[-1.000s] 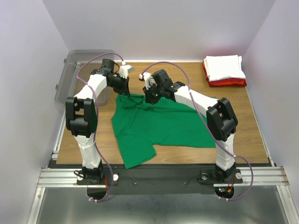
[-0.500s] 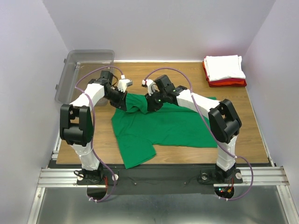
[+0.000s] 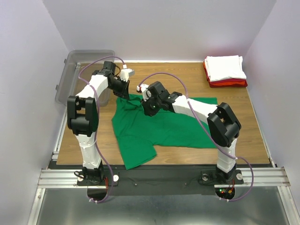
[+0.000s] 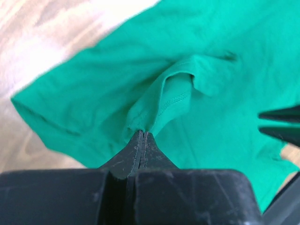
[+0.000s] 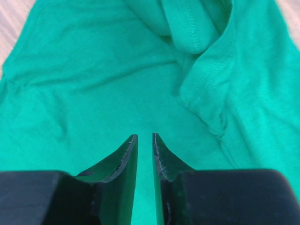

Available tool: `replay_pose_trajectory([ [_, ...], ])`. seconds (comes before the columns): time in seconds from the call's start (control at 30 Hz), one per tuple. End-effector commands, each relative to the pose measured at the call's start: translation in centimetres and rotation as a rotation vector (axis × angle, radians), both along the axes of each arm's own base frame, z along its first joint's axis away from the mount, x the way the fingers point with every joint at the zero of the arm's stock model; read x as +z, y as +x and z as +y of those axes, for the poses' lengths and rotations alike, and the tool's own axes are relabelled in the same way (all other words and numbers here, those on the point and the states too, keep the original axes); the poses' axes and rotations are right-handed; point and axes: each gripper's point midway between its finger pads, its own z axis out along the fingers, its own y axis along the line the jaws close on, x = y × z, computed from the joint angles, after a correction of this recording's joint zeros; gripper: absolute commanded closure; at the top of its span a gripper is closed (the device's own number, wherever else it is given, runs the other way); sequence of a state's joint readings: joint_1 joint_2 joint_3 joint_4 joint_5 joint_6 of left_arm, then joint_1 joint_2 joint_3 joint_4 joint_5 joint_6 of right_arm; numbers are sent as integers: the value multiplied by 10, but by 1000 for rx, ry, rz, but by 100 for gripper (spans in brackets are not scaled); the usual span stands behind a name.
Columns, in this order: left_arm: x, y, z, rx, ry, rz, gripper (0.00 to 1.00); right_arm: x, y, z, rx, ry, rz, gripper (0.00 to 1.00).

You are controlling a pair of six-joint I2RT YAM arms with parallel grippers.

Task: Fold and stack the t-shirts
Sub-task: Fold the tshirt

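Note:
The bright green t-shirt (image 3: pixel 164 126) lies spread and rumpled on the wooden table. My left gripper (image 3: pixel 124 95) is at its far left corner and is shut on a pinch of hemmed green cloth (image 4: pixel 159 105), which it holds raised. My right gripper (image 3: pixel 146 108) hovers just right of it over the shirt's top edge. Its jaws stand a narrow gap apart with nothing between them (image 5: pixel 145 137), and a folded hem (image 5: pixel 206 79) lies just ahead. The white t-shirt (image 3: pixel 226 67) lies folded on the folded red t-shirt (image 3: pixel 230 84) at the far right corner.
A clear grey plastic bin (image 3: pixel 82 70) stands on the table's far left corner, close behind my left arm. Bare wood (image 3: pixel 239 122) shows to the right of the green shirt. White walls close in the back and both sides.
My left gripper is back at the shirt's far left corner with the green cloth. My right gripper has shifted over the shirt toward the near side of the table.

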State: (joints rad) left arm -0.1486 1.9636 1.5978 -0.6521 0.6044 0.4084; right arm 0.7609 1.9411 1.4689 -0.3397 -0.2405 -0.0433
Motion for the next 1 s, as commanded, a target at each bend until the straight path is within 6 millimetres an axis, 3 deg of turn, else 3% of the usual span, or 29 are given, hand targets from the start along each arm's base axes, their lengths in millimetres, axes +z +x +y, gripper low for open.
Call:
replay_pose_trajectory([
  [0.0, -5, 13, -4, 14, -41, 32, 100, 11, 31, 5, -70, 7, -104, 72],
  [0.17, -9, 22, -8, 15, -55, 32, 100, 2, 46, 11, -119, -14, -112, 64],
  [0.3, -11, 23, -8, 10, -53, 33, 100, -15, 56, 16, -152, -43, -109, 64],
  [0.6, -16, 19, -9, 1, -61, 40, 100, -16, 72, 23, -185, -52, -141, 62],
  [0.8, -17, 19, -9, 0, -63, 39, 100, -20, 72, 32, -171, -53, -142, 57],
  [0.97, -18, 18, -9, -3, -63, 40, 100, -31, 78, 26, -201, -102, -163, 59],
])
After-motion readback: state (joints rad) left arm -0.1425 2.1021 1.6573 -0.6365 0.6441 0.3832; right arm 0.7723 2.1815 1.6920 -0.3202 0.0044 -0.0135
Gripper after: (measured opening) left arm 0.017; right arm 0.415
